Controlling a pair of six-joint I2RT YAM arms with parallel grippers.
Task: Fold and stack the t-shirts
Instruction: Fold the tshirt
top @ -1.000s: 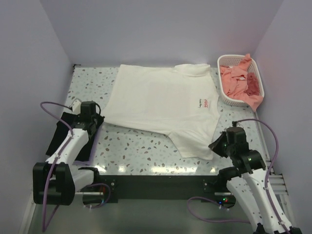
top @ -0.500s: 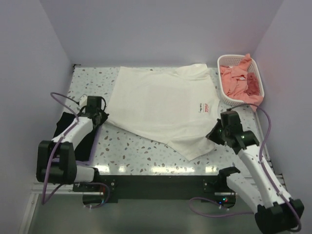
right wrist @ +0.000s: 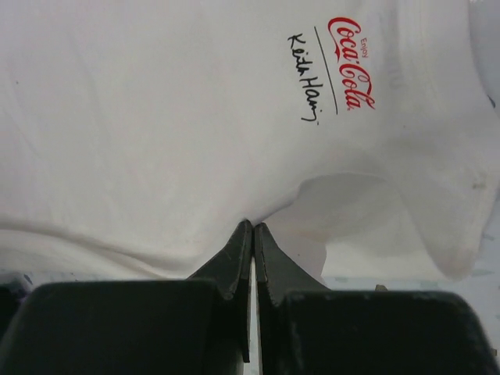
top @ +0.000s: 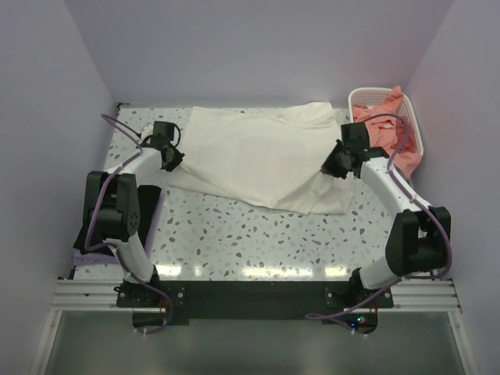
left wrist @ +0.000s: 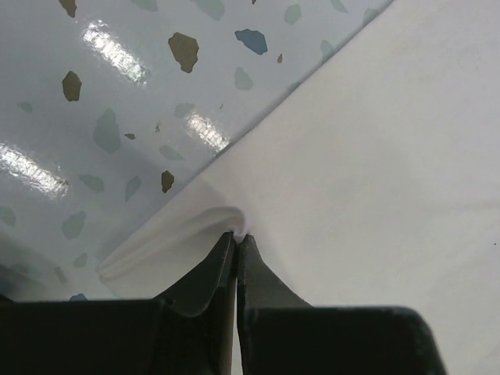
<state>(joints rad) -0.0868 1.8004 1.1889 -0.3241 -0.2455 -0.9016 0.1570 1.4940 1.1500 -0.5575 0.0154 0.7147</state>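
A large cream-white cloth t-shirt (top: 250, 156) with a small red-and-black printed logo (right wrist: 332, 66) lies spread across the far half of the speckled tabletop (top: 258, 234). It reaches from near the far left corner to close beside the far right corner. Its near portion is bunched and doubled over toward the right edge.

The left tool (left wrist: 237, 238) is pinched closed on a small ridge of the shirt's left border, near the tabletop's left edge. The right tool (right wrist: 252, 226) is likewise closed on a fold of fabric at the shirt's right side, not far from the logo. The tools sit at opposite sides of the garment, each gripping it.

The cloth looks light, thin and limp. It will likely drape and wrinkle rather than hold shape, so holds at edges or corners, kept taut between both tools, seem best.

A white lattice plastic basket (top: 371, 91) at the far right corner holds crumpled salmon-pink t-shirts (top: 402, 141).
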